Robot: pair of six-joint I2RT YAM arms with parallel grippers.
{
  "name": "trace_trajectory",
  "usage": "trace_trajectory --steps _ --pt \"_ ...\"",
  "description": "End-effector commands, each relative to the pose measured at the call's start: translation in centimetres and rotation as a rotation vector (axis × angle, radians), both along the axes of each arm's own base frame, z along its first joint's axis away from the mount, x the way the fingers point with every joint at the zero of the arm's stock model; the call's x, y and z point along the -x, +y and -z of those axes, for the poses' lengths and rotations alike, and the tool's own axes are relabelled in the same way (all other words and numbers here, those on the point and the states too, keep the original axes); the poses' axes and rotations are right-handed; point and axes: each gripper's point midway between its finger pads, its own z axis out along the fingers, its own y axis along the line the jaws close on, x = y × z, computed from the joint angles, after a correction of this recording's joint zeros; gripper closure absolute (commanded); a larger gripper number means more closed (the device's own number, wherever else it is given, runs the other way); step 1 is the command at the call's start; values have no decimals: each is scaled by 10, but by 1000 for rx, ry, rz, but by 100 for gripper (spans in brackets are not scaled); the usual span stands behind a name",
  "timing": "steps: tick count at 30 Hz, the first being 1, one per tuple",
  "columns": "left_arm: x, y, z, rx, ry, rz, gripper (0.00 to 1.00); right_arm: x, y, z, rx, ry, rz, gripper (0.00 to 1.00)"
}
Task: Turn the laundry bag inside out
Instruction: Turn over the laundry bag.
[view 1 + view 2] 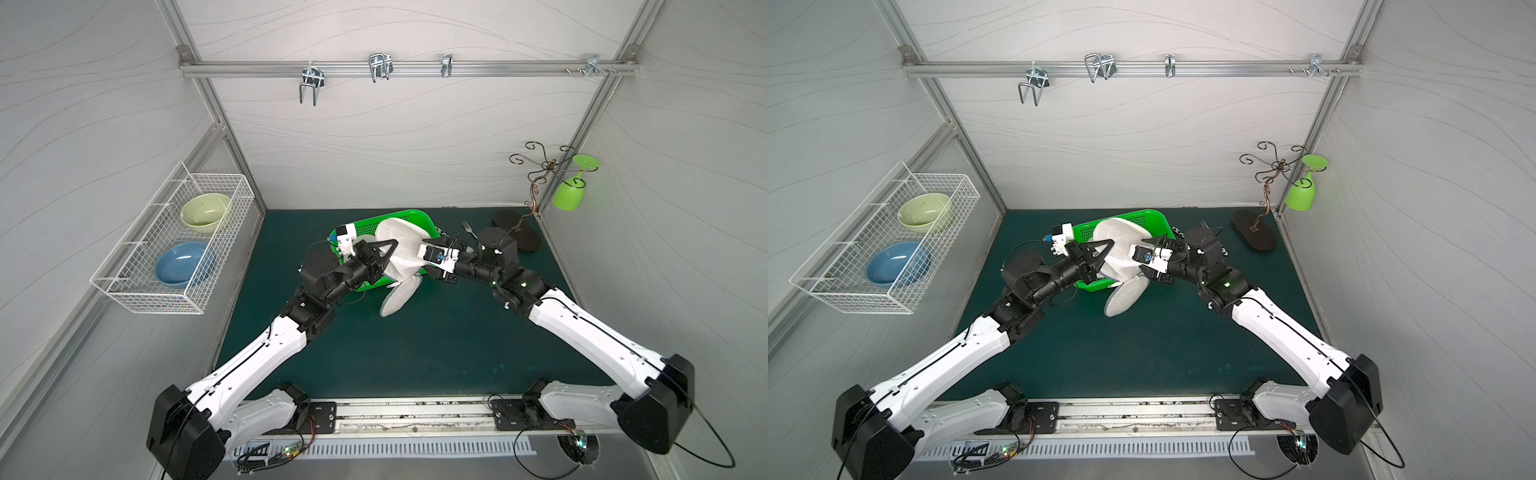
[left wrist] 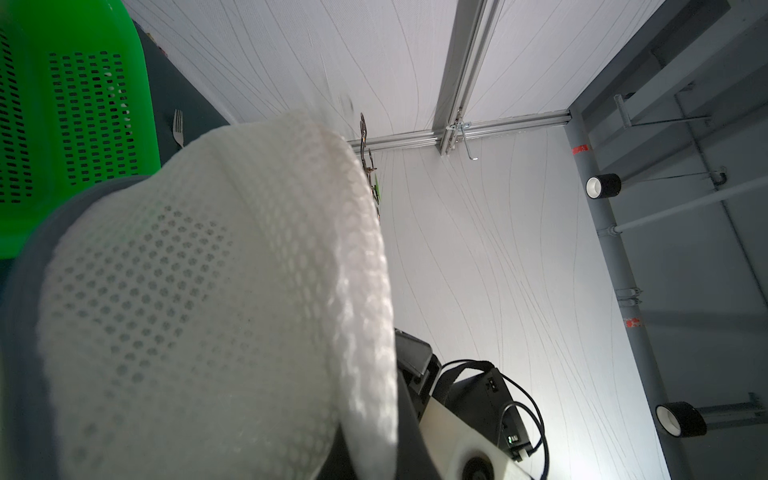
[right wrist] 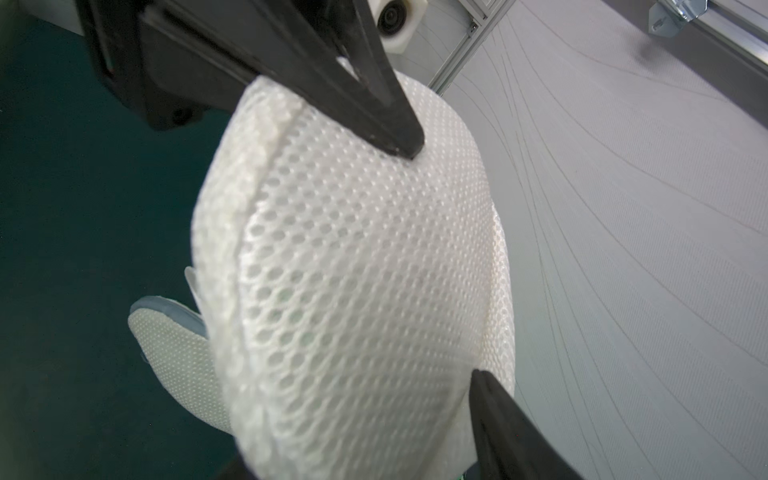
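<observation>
2 on laundry bag (image 1: pixel 405 249) | L pincer (image 1: pixel 394 245) clamped | R pincer (image 1: pixel 420 251) apart, finger (image 3: pixel 511 424) touching

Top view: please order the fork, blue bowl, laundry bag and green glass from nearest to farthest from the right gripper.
From the right gripper:
1. laundry bag, at its fingertips.
2. fork, close behind, to the right.
3. green glass, hanging at the far right.
4. blue bowl, far left side.

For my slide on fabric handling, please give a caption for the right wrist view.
Closed left fingers pinch the white mesh laundry bag, dark green table behind.
</observation>
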Motion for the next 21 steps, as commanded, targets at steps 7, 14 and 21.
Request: trace_trajectory --steps 7,14,21 --pt "1 23 3 -19 1 -108 50 -21 3 -48 -159 -94 134 94" --pt "27 66 -27 -532 -392 -235 18 -25 -48 -47 -295 139 258 100" --pt "47 77 -13 -1409 -974 27 28 27 -68 -37 -190 220 122 99"
